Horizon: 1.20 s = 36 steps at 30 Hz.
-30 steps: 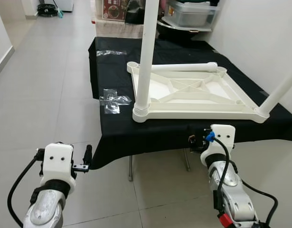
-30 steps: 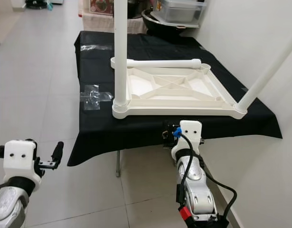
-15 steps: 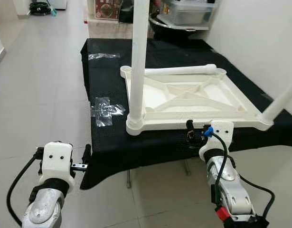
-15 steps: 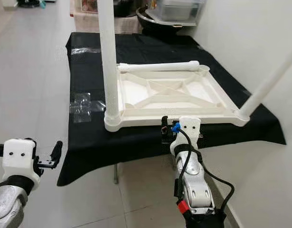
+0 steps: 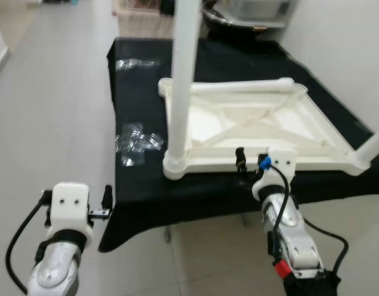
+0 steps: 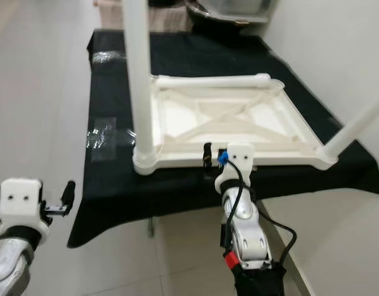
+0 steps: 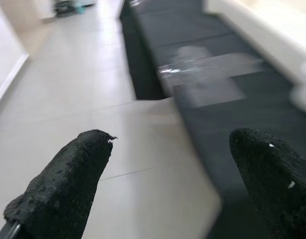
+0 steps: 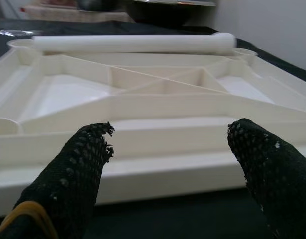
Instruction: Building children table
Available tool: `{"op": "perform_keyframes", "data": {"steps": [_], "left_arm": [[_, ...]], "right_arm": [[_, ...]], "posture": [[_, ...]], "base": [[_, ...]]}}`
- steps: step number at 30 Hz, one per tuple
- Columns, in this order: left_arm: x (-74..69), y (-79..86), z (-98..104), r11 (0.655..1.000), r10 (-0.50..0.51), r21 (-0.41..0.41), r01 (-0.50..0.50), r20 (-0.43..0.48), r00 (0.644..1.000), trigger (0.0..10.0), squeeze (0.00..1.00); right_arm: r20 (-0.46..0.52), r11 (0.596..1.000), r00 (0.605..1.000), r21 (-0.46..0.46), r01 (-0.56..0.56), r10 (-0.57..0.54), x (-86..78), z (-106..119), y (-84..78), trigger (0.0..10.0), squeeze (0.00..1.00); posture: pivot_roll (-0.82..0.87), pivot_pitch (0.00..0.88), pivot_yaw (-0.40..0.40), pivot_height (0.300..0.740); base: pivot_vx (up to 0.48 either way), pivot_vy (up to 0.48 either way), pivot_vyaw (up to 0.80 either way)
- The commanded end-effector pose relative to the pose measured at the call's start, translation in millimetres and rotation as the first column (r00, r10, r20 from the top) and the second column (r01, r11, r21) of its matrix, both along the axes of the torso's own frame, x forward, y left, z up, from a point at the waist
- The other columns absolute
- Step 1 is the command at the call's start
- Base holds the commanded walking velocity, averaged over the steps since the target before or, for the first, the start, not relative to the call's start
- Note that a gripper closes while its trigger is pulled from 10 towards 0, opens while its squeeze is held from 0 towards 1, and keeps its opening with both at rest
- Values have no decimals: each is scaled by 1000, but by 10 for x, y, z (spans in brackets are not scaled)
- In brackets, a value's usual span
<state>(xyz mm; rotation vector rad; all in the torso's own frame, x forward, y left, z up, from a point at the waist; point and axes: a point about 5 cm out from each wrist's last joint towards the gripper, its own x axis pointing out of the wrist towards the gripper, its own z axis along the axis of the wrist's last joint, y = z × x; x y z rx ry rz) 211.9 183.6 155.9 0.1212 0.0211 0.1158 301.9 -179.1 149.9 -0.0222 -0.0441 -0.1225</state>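
right hand, fingers apart, at surface's near edge facing tabletop; loose leg lies crosswise along far rim; left hand apart, idle

You have a black cloth draped over the work surface, hanging past its near edge toward the pale tiled floor. Clear crinkled plastic wrap lies on the cloth near its left edge, and you can see another piece farther back. At the far end sits a clear plastic bin, beside a white wall on your right.
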Motion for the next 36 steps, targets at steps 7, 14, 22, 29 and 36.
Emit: {"op": "perform_keyframes", "data": {"steps": [7, 14, 22, 29, 36], "left_arm": [[-55, -118, -99, 999, -41, -19, 40, -49, 998, 10000, 0], [-140, -411, -201, 964, -250, -117, 238, -97, 963, 10000, 0], [-234, -599, -209, 917, -386, -147, 370, -106, 916, 10000, 0], [-258, -636, -191, 903, -419, -153, 402, -101, 902, 10000, 0], [-297, -640, -182, 901, -424, -149, 407, -104, 900, 10000, 0]], "right_arm": [[-2, 995, 995, 26, -96, 96, 107, 52, -61, 10000, 0], [-62, 894, 895, 114, -434, 442, 353, 231, -230, 10000, 0], [-22, 733, 736, 106, -671, 677, 333, 434, -143, 10000, 1000], [37, 636, 638, 51, -770, 770, 465, 603, 60, 10000, 0], [76, 590, 591, 46, -806, 803, 602, 744, 232, 10000, 0]], "posture": [[148, 99, -106, 740], [143, 93, -108, 740], [151, 108, -108, 740], [154, 119, -103, 740], [165, 140, -111, 740]], "base": [[0, 0, 0], [0, 0, 0], [0, 0, 0], [0, 0, 0], [0, 0, 0]]}}
